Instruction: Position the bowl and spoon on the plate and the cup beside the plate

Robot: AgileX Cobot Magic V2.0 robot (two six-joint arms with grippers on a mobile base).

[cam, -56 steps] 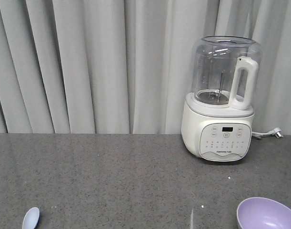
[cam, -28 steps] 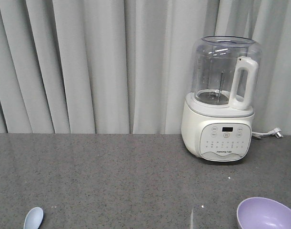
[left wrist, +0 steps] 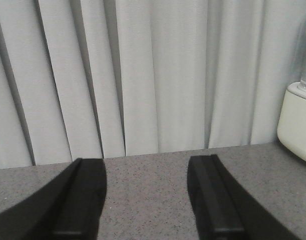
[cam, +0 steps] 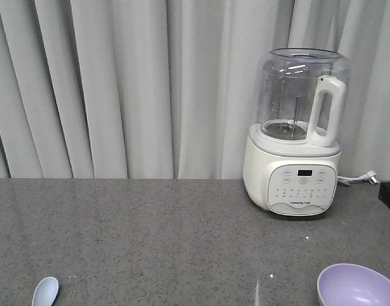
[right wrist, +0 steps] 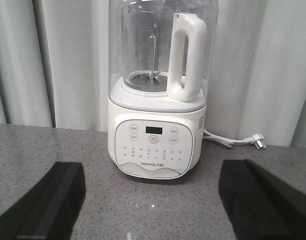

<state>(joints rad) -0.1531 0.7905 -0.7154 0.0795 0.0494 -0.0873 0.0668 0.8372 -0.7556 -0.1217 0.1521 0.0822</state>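
Low at left, the spoon [cam: 45, 291] points scoop-first toward the curtain [cam: 118, 89].

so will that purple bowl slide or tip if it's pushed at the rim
The bowl looks like smooth plastic, so probably light and stiff. Its rounded wall and the glossy counter suggest it may slide or rock if pushed at the rim.

Pleated curtain behind a speckled grey counter.
A pale grey curtain [cam: 118, 89] hung in soft folds straight ahead of my left fingers [left wrist: 77, 200], and the dark speckled countertop [cam: 150, 229] ran beneath them to its hem. Beyond my right fingers [right wrist: 47, 200] stood a cream blender [right wrist: 155, 100] with a clear jug, its plug [right wrist: 258, 142] lying on the counter past the right-hand one.
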